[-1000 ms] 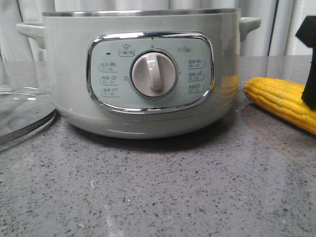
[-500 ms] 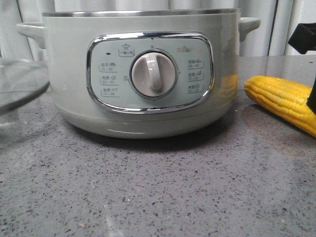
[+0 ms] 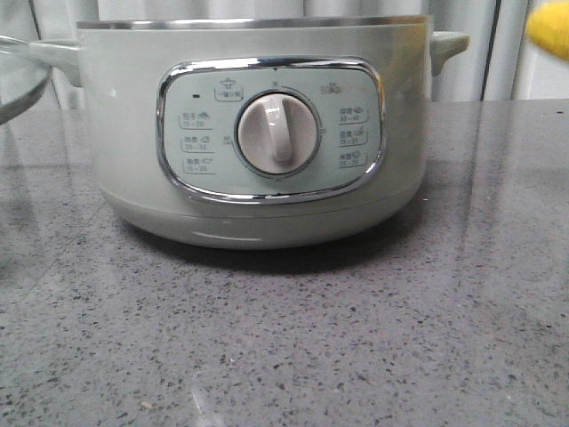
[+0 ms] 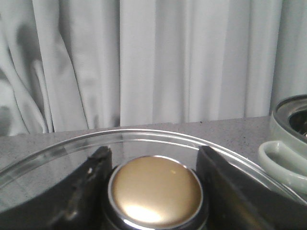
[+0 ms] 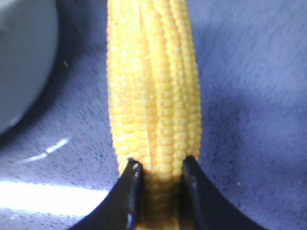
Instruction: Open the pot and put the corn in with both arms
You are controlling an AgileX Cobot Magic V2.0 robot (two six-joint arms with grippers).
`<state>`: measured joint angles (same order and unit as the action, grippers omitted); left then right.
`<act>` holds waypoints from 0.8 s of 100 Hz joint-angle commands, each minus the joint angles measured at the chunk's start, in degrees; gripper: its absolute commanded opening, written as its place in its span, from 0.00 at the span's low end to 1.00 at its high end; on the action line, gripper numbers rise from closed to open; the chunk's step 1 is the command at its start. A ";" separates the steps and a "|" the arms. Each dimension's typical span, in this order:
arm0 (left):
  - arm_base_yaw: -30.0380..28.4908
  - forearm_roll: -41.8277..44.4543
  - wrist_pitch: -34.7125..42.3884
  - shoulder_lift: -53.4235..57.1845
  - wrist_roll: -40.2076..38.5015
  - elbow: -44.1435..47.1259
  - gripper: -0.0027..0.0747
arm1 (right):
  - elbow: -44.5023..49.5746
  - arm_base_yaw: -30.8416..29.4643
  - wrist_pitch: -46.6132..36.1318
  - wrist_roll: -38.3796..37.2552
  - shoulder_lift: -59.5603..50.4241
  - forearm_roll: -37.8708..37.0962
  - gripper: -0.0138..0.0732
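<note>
Pot (image 3: 253,133): sitting uncovered on the table (image 3: 284,338), dial facing the front camera.
Lid (image 4: 144,143): hanging in the air left of the pot.
Left gripper (image 4: 153,191): clamping the lid's gold knob (image 4: 154,189).
Right gripper (image 5: 158,191): gripping one end of the corn (image 5: 153,86).
Corn: hanging above the table, right of the pot.

Soft daylight, blurry wrist views
</note>
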<state>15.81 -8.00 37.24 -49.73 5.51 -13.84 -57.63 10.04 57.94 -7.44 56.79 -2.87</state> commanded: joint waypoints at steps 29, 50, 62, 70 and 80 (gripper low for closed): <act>0.36 -0.65 0.68 1.10 -0.89 -2.48 0.43 | -9.59 -0.15 2.36 0.92 -1.28 -1.29 0.08; 0.36 -1.84 1.66 -7.52 -0.89 -2.48 0.44 | -9.82 0.07 1.88 5.83 -1.28 2.87 0.08; 0.49 -0.53 4.59 -12.14 -0.89 -2.48 0.45 | -11.32 0.07 1.88 10.14 -1.19 9.18 0.08; 0.49 1.15 6.10 -14.06 -2.02 -2.48 0.52 | -13.28 0.71 1.98 11.56 -1.19 10.84 0.08; 0.49 1.15 6.41 -15.01 -3.34 -2.48 0.62 | -16.18 2.71 2.21 11.68 -0.93 10.84 0.08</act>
<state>15.81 -7.55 37.65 -64.57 3.54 -14.53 -69.84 11.34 63.24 2.92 56.02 6.97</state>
